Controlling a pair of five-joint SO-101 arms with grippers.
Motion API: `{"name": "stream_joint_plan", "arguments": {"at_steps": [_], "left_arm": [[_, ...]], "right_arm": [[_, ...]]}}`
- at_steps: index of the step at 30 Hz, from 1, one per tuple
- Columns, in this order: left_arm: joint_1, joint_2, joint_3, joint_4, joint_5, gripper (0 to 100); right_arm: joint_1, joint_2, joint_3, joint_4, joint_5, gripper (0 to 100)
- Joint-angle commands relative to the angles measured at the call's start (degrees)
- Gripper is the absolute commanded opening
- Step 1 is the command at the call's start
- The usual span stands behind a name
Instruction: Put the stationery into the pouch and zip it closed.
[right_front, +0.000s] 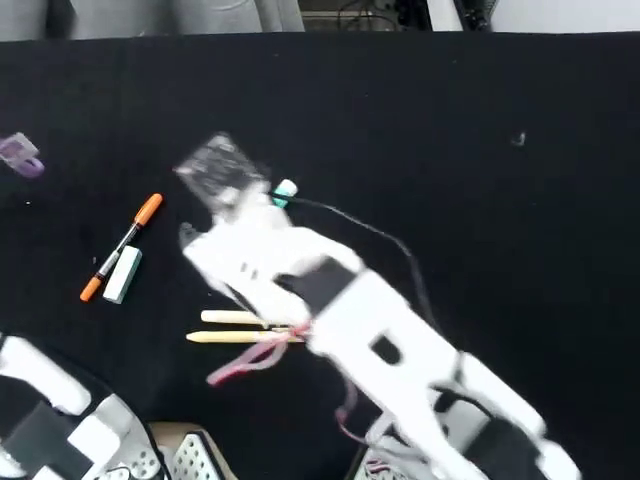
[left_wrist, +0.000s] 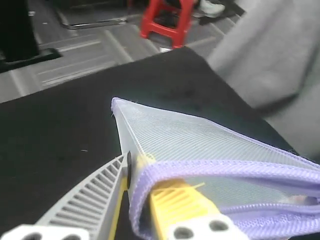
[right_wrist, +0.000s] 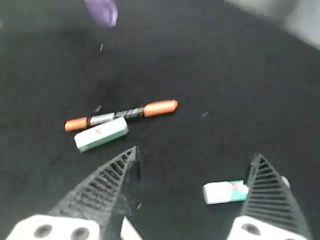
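Note:
My left gripper (left_wrist: 134, 162) is shut on the rim of the clear mesh pouch (left_wrist: 200, 140) with its purple zip edge, one finger inside the mouth and one outside. A purple bit of the pouch (right_front: 20, 155) shows at the table's far left. My right gripper (right_front: 205, 205) (right_wrist: 195, 154) hangs open over the black table, holding nothing. To its left lie an orange marker (right_front: 125, 245) (right_wrist: 122, 114) and a white-green eraser (right_front: 123, 274) (right_wrist: 101, 135). A small white-and-green item (right_front: 284, 191) (right_wrist: 225, 192) lies beside one right finger. Two pale pencils (right_front: 235, 327) lie partly under the right arm.
The right arm (right_front: 400, 350) stretches from the bottom right across the middle of the table, its black cable (right_front: 370, 232) trailing beside it. The left arm's base (right_front: 60, 420) sits at the bottom left corner. The table's back and right side hold nothing.

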Motion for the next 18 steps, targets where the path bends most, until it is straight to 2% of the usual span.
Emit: {"name": "stream_joint_plan", "arguments": {"at_steps": [1, 9, 18], "left_arm": [[-4.4, -1.1, -4.1, -0.5, 0.3, 3], [-11.6, -0.5, -3.6, -0.6, 0.2, 3], [-16.4, -0.5, 3.2, -12.0, 0.2, 3]], "right_arm": [[-4.1, 15.0, -14.8, 1.7, -0.8, 32.8], [-6.7, 39.3, -35.7, 1.2, -0.5, 32.8], [-7.6, 60.4, -58.9, 1.1, -0.4, 32.8]]}}
